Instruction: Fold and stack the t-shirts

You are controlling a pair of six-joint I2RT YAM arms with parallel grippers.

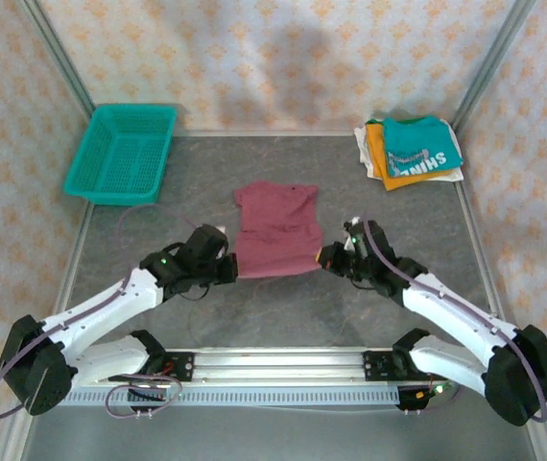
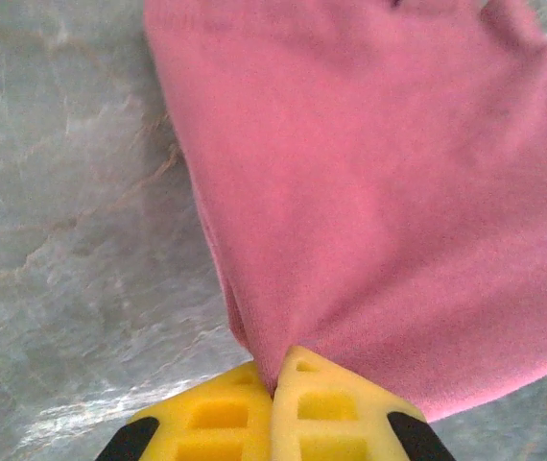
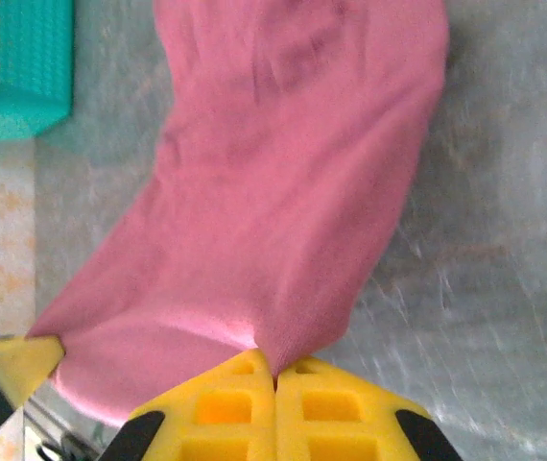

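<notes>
A maroon t-shirt (image 1: 275,229) lies partly folded in the middle of the grey table, plain side up. My left gripper (image 1: 229,272) is shut on its near left corner, the cloth (image 2: 369,192) pinched between the yellow pads (image 2: 216,423). At the near right corner my right gripper (image 1: 323,256) is shut on the same shirt (image 3: 283,192), cloth caught between its pads (image 3: 331,413). A folded stack sits at the back right: a teal t-shirt (image 1: 419,142) with white print on top, orange-yellow (image 1: 377,154) and cream (image 1: 362,140) ones under it.
A teal mesh basket (image 1: 123,152) stands at the back left of the table, its corner also seen as the basket (image 3: 14,67) from the right wrist. Metal frame posts rise at the back corners. The arm rail (image 1: 283,365) runs along the near edge.
</notes>
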